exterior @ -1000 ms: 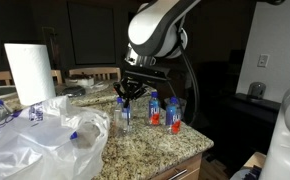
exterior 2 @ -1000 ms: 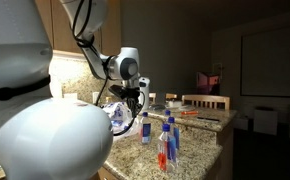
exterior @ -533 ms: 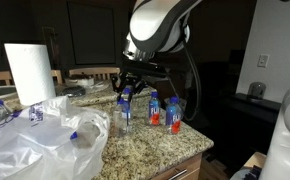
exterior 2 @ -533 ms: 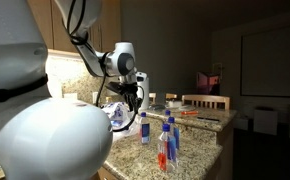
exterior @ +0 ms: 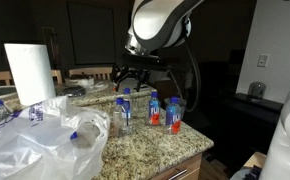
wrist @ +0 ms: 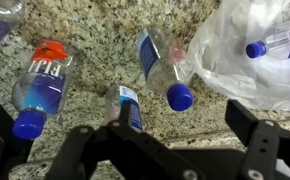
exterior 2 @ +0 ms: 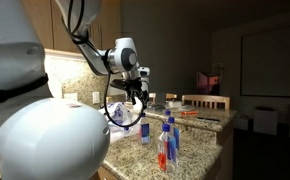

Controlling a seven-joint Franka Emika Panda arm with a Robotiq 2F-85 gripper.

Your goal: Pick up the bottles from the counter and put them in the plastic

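The gripper (wrist: 135,158) hangs over the counter (wrist: 95,35) with its 2 dark fingers (wrist: 268,132) spread wide apart, closed on nothing.

In the wrist view, just past it at 11 o'clock, stands the nearest bottle (wrist: 125,105). It is small and made of clear plastic with a blue band of label, and it is seen at a slant. It sits below the 2 fingers and touches neither.

At 10 o'clock is the red-and-blue bottle (wrist: 40,88), with a round blue cap toward the camera, a blue label and red-orange at its far end. At 1 o'clock a third bottle (wrist: 163,65), clear with a blue cap, stands just beside the plastic bag (wrist: 225,60). The bag fills 2 o'clock. It is crinkled, translucent and whitish, and a bagged bottle (wrist: 280,44) shows through the film.

The counter is polished granite, speckled tan and brown.

In both exterior views the gripper (exterior: 132,80) (exterior 2: 140,92) is above the upright bottles (exterior: 155,110), clear of their caps. The bag (exterior: 45,140) heaps up at 9 o'clock from them, and a white paper towel roll (exterior: 30,72) stands upright at 10 o'clock, beyond the bag.
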